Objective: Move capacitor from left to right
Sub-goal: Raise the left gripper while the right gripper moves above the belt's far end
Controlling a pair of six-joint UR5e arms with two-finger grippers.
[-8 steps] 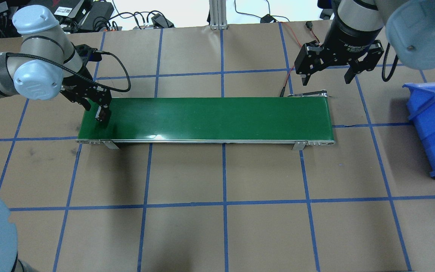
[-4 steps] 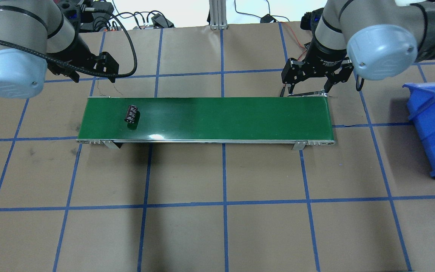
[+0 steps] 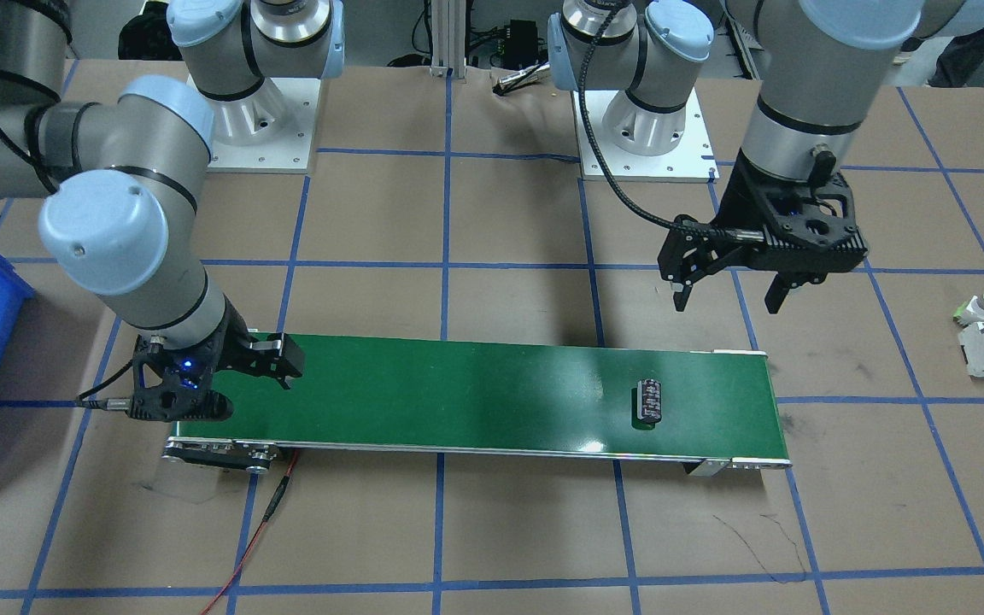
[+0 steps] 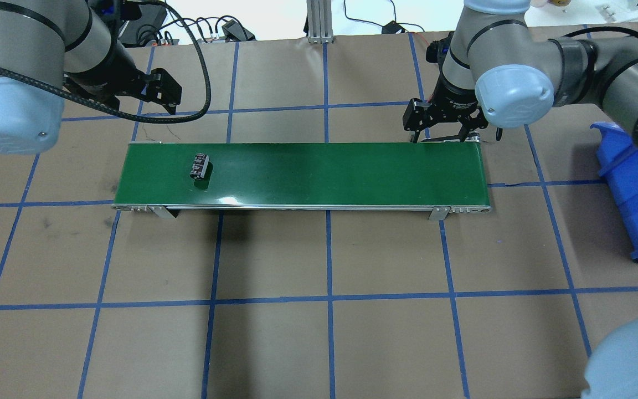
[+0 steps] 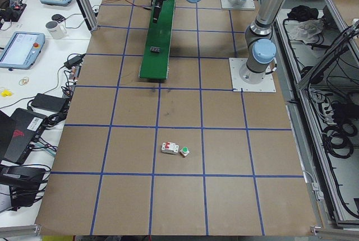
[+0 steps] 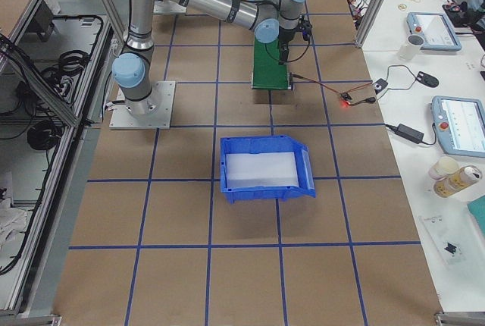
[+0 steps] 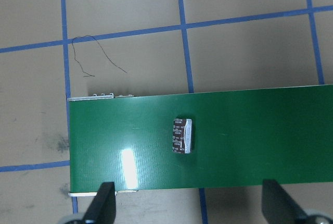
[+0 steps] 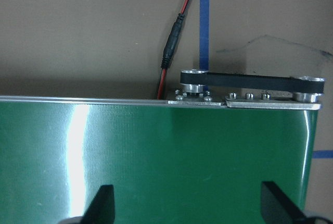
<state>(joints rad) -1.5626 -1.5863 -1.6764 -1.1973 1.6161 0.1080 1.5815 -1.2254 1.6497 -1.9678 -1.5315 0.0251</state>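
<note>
**Position of the part.** The capacitor (image 4: 200, 165) lay on its side on the green conveyor belt (image 4: 324, 174), near the belt's end on the robot's left. Nothing touched it.

**Long axis.** The axis ran across the belt's width, slightly skewed from square in the overhead view. In the left wrist view the lighter stripe ran along the part's right side.

**Left gripper.** The left gripper (image 3: 727, 299) hung above the table just behind the belt, clear of the part, with its fingers (image 3: 680, 295) spread wide and empty. In its wrist view the capacitor sat nearly centred between the two fingertips and ahead of them. The fingers' closing line ran along the belt, square to the part's axis.

**Right gripper.** The right gripper (image 4: 444, 133) sat low at the belt's opposite end, by the drive pulleys, fingers apart and holding nothing. The capacitor was well apart from it, and no part showed in its wrist view.

**Judgement.** The left arm was much the nearer. Any pick by the right arm would depend on the part reaching its end of the belt.

**Markings.** Pale print bands showed on the capacitor's sleeve, but none could be read. White lettering on the right gripper's body was too small to read. No brand was legible.

**Other items.** A blue bin (image 4: 634, 183) stood beyond the belt's right end.
</note>
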